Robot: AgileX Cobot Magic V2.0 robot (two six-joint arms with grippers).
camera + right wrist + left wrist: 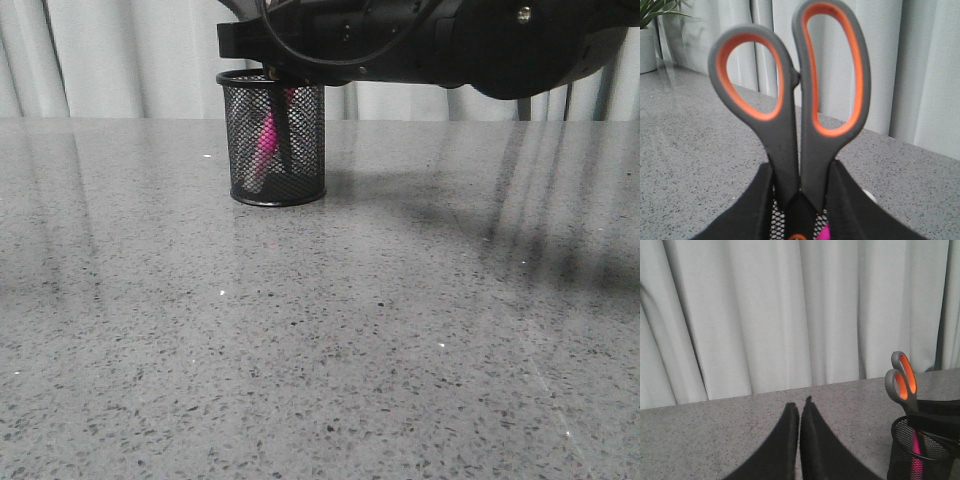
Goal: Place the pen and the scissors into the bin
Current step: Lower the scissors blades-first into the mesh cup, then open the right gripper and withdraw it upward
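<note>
While the right gripper (801, 200) pinches the unlabelled scissors (795, 100) over the bin (272, 140), the left gripper (799, 412) sits closed, empty.

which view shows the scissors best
The right wrist view: the scissors fill the frame, handles up, clamped between the right gripper fingers above the bin. The left wrist view shows only their handles sticking out. In the front view the arm hides the handles.
</note>
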